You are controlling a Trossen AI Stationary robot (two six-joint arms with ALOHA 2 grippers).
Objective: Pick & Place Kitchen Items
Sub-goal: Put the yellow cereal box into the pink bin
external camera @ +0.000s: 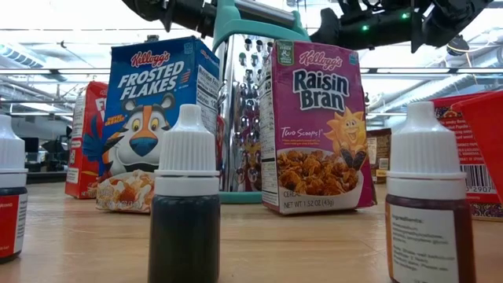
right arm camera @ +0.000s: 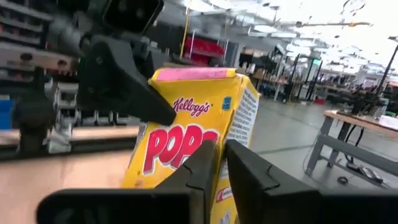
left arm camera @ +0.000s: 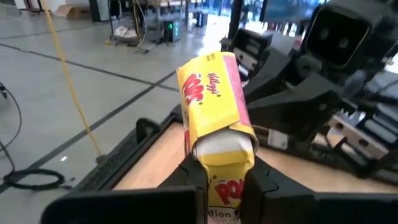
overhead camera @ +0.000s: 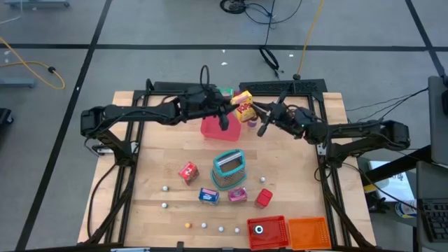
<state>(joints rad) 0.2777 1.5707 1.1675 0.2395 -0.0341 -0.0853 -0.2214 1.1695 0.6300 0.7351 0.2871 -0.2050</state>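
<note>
Two grippers meet over the far edge of the wooden table [overhead camera: 154, 161]: the left gripper [left arm camera: 224, 171] clenched on a yellow Pops box [left arm camera: 214, 102], the right gripper [right arm camera: 221, 168] pinching its other end, above grey tiled floor [overhead camera: 161, 63].

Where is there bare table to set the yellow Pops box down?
Both grippers, left gripper and right gripper, meet at the yellow Pops box over the far edge. Bare wood lies on the table left of the pink tray, and right of the grater. The near middle is crowded with small boxes and balls.
</note>
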